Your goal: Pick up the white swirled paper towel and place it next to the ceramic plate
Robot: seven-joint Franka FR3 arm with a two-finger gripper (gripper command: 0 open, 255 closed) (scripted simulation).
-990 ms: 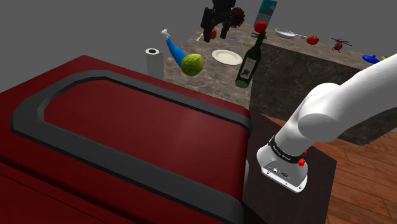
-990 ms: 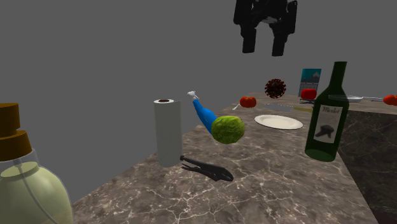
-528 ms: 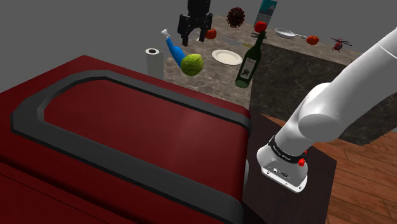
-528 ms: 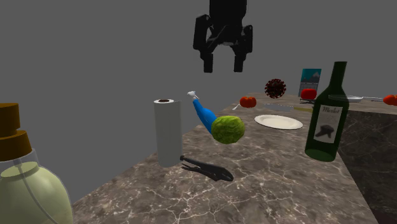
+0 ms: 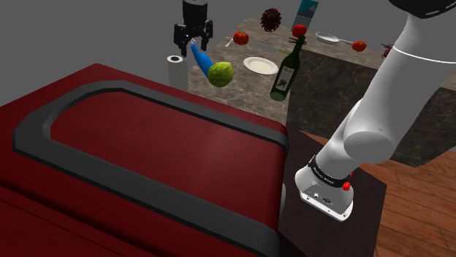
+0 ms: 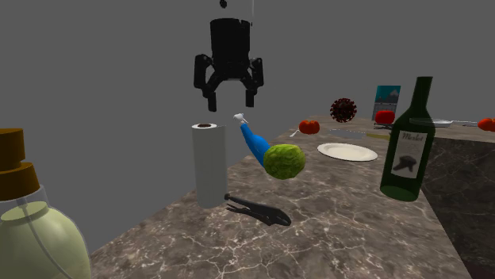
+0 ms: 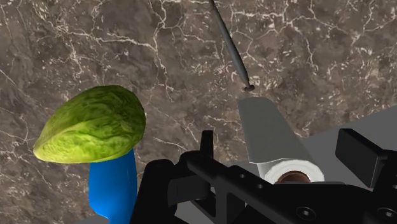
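Observation:
A white paper towel roll (image 5: 174,71) stands upright at the marble counter's corner, also seen in the second exterior view (image 6: 209,164). My black gripper (image 5: 193,45) hangs open in the air just above it and slightly toward the blue bottle (image 6: 231,101), touching nothing. In the wrist view the roll's top (image 7: 287,170) lies below, between the spread fingers (image 7: 359,149). The white plate (image 5: 260,65) lies flat farther along the counter (image 6: 347,150), beyond the lettuce.
A green lettuce (image 6: 284,161) and a blue bottle (image 6: 255,143) sit between roll and plate. Black pliers (image 6: 258,210) lie by the roll's base. A dark wine bottle (image 6: 407,147) stands near the counter edge. A large red furniture piece (image 5: 131,160) lies beside the counter.
The gripper has swung from above the plate area toward the shoulder view's left and come lower, ending over the paper towel roll. It stayed open; no object moved.

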